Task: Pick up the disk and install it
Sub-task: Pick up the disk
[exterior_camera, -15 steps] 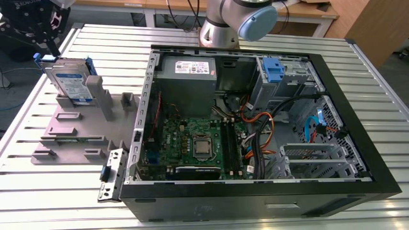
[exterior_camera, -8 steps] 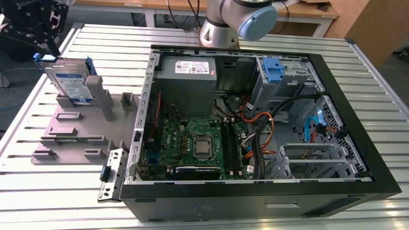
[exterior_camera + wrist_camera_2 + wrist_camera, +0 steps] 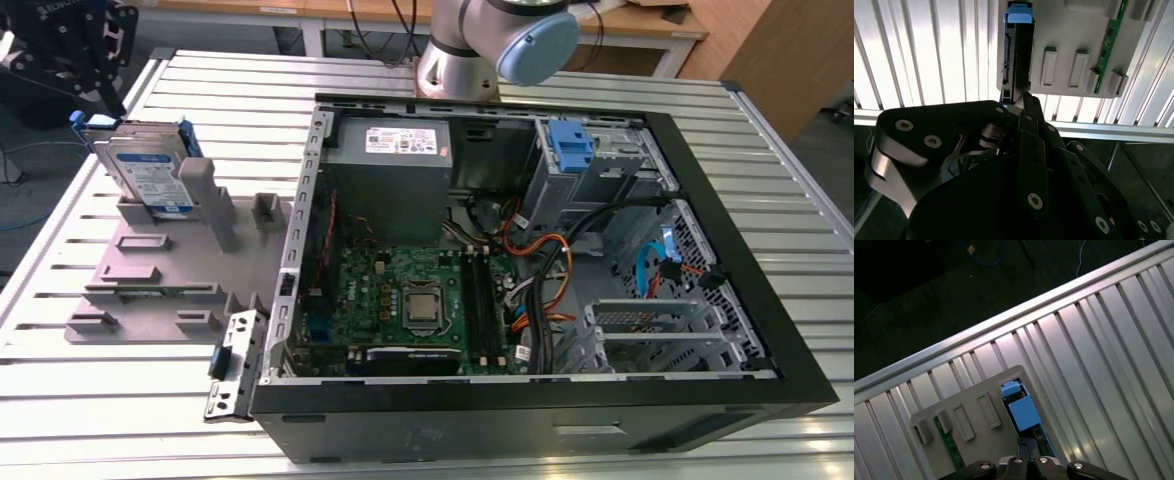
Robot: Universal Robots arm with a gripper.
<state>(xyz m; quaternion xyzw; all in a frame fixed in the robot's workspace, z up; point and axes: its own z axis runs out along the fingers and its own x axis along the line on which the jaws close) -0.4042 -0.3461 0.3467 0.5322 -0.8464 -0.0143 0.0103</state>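
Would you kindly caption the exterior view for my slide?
Gripper close to the upright disk in its grey holder, beside the open computer case.

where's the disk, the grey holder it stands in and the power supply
disk (image 3: pixel 144 172): exterior view, on its white-and-blue label
grey holder (image 3: pixel 180 262): exterior view, bare base plate
power supply (image 3: pixel 407 140): exterior view, on its white label

Robotics lab, slatted aluminium bench (image 3: pixel 120 400), opened computer case (image 3: pixel 534 425) (wooden desks (image 3: pixel 641 28) behind)

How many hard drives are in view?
1. The disk stands on edge in the grey fixture at the exterior view's left, outside the open PC case, with the gripper close beside it. More could be hidden inside the drive cage.
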